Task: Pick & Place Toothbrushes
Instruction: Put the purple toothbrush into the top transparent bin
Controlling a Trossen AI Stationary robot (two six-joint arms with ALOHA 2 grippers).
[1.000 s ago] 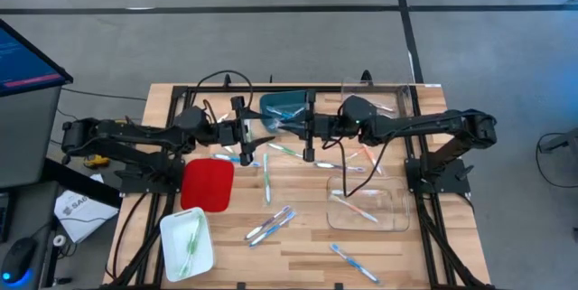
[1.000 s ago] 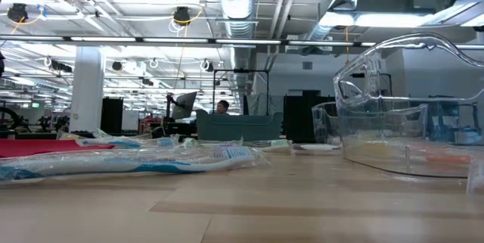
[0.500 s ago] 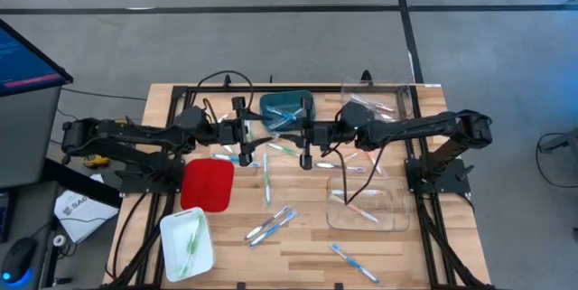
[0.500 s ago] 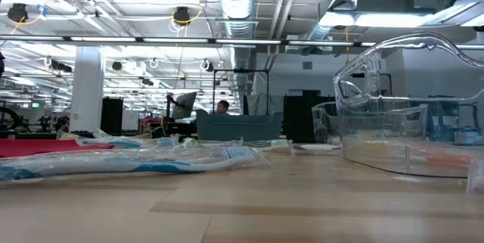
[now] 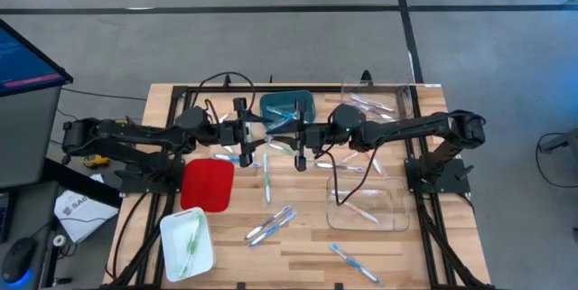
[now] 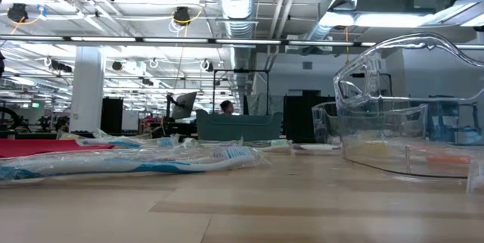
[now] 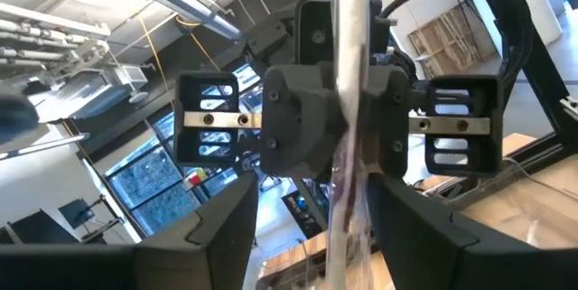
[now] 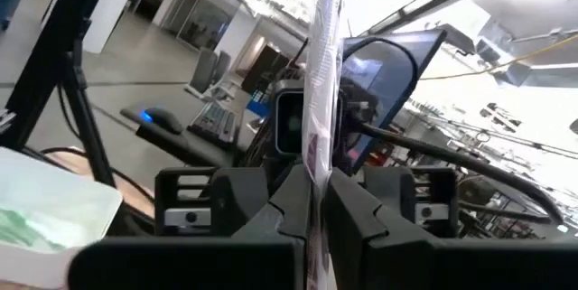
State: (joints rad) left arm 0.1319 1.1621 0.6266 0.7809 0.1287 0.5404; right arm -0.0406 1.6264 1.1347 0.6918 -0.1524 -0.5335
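A clear-wrapped, pinkish toothbrush (image 8: 321,73) stands upright in the air over the table's far middle, with my right gripper (image 8: 316,201) shut on it. My left gripper (image 7: 312,254) faces the right one (image 5: 285,136) at the same height. It is open, and the toothbrush (image 7: 350,73) stands between its two fingers. More toothbrushes lie flat on the table (image 5: 266,177) (image 5: 271,225) (image 5: 352,261). One wrapped toothbrush (image 6: 128,163) shows close in the low view. My right gripper pinches the wrapped toothbrush between its two fingers partway along its length (image 8: 315,174). The fingers come level from the table's right and lie across it. The toothbrush stands upright, clear of the table, reaching above and below the fingers. Whether my left gripper touches it, I cannot tell.
A teal tray (image 5: 287,107) holding a toothbrush sits at the far middle, just behind the grippers. A red tray (image 5: 208,184) and a white tray (image 5: 187,240) with green toothbrushes lie at the left. Clear containers (image 5: 366,209) (image 5: 375,105) stand at the right.
My right gripper has moved toward the table's left edge, closer to my left gripper, with the toothbrush still in its hold. It has rolled slightly.
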